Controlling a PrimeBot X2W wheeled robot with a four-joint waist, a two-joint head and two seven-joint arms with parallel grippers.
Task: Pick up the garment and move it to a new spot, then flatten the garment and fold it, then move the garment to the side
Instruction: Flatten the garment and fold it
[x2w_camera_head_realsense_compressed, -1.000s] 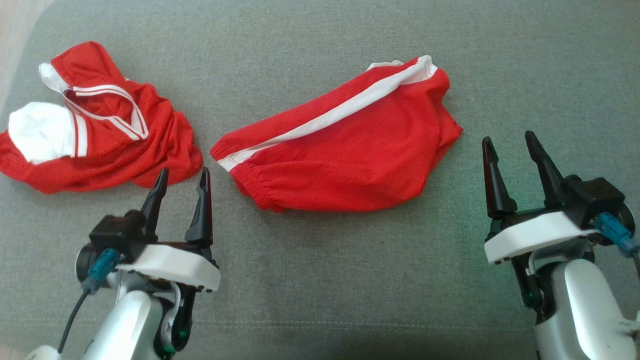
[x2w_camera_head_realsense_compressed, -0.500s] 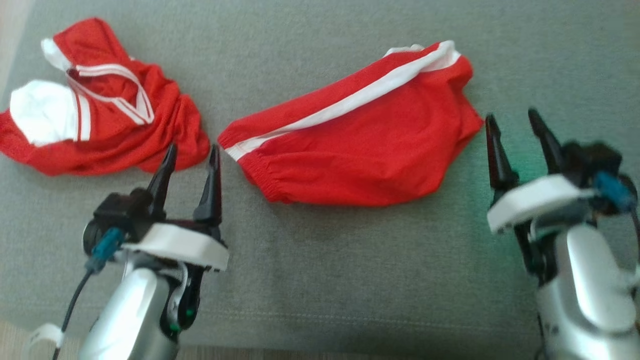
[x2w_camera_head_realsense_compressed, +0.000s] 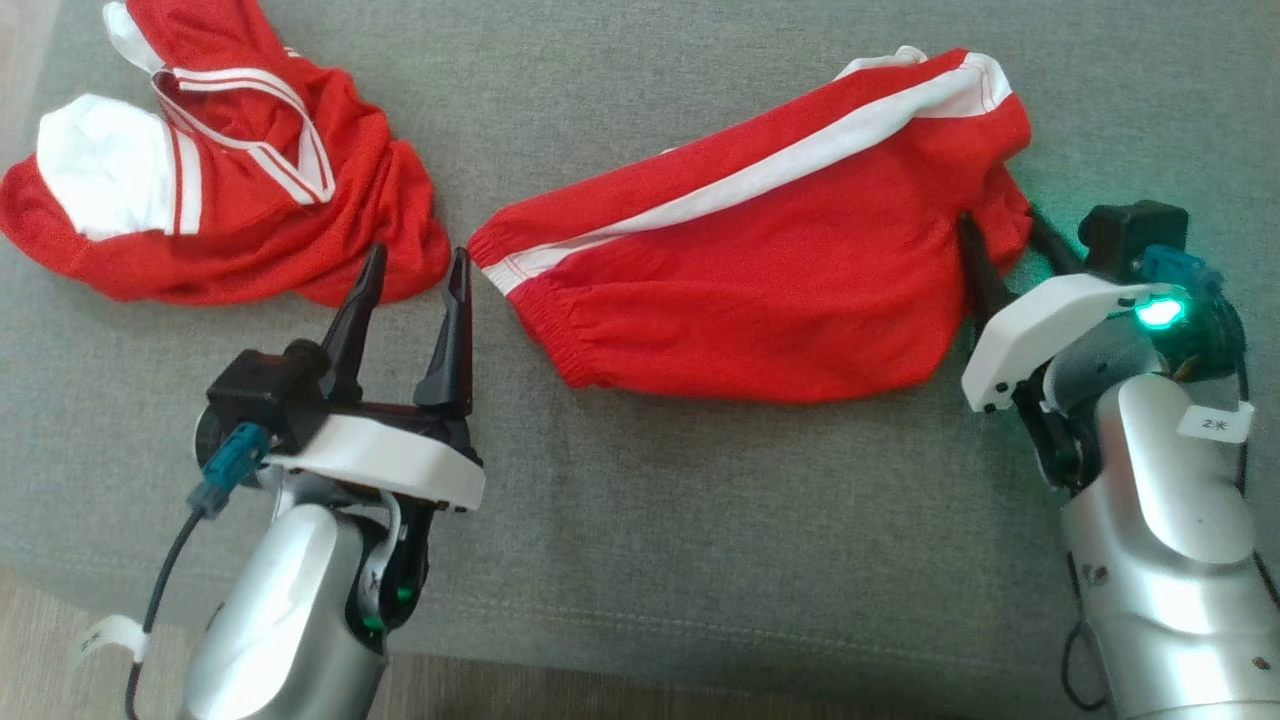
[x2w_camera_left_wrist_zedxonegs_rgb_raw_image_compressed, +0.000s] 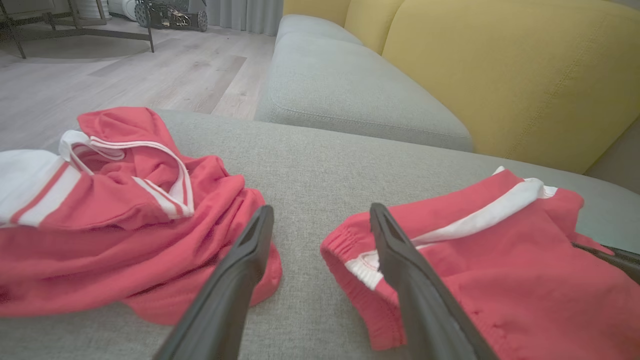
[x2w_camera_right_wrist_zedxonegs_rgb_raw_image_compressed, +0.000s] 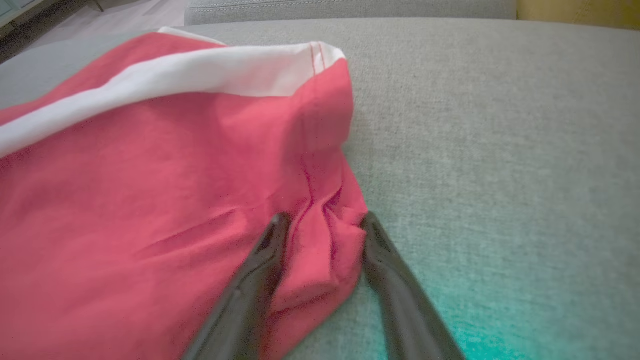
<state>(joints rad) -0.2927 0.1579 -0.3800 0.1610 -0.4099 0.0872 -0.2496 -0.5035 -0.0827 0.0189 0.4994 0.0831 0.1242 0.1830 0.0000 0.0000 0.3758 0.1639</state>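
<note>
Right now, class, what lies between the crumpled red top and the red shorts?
A narrow strip of bare grey sofa cushion separates the top from the shorts, plainest in the left wrist view; the left gripper hovers open above it.

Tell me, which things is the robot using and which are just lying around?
Job: shorts; right tool, astride their edge; left tool, beside them.
Lying about: crumpled top; yellow cushion.
</note>
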